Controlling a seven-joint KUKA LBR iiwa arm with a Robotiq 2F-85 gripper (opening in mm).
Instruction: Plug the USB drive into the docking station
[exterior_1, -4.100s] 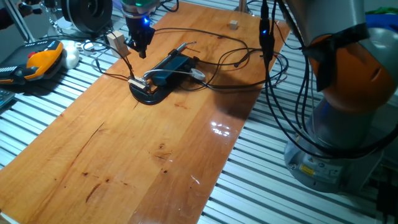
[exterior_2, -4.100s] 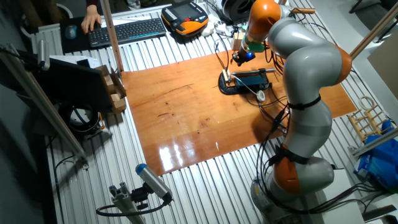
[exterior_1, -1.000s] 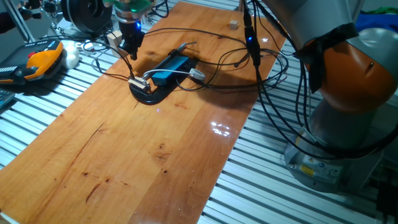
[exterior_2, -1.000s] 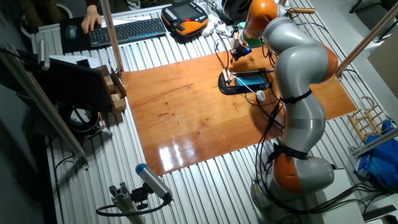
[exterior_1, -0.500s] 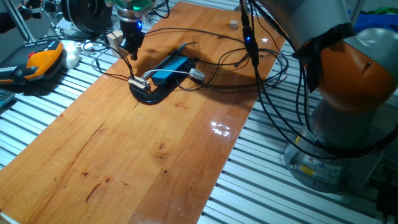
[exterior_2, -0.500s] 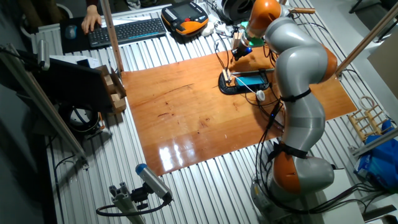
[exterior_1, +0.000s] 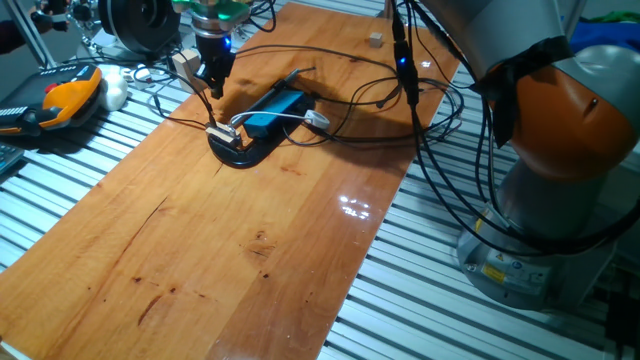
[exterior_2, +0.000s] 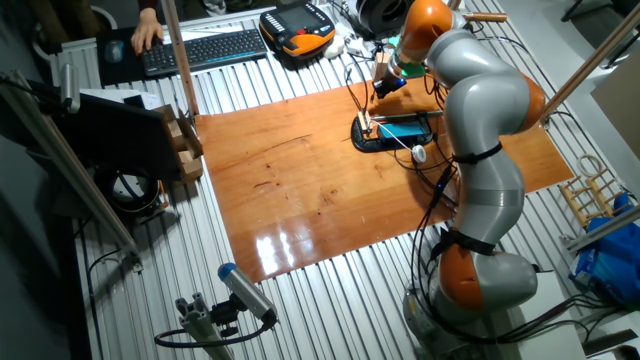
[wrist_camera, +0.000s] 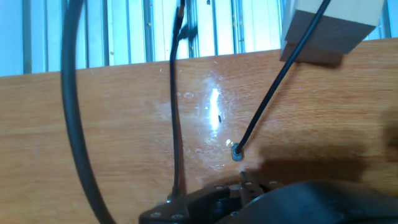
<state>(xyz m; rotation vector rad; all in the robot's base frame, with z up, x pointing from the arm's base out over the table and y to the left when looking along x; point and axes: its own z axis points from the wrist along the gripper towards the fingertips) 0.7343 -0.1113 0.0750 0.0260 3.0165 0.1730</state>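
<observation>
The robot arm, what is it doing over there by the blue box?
The arm holds its gripper above the table, just past one end of the blue docking station. The dock lies on its black base with thin cables plugged in. The task is plugging a USB drive into it, but the drive cannot be made out, and the gripper is not touching the dock.

The hand (exterior_1: 215, 78) is too small and dark in both fixed views to tell whether its fingers are parted, and no USB drive can be made out. The hand view cuts off a pale wooden block (wrist_camera: 333, 28) at its top edge and a blurred black shape (wrist_camera: 261, 202) along the bottom. The docking station (exterior_2: 404, 127) is partly hidden behind the arm (exterior_2: 480, 110) in the other fixed view.
</observation>
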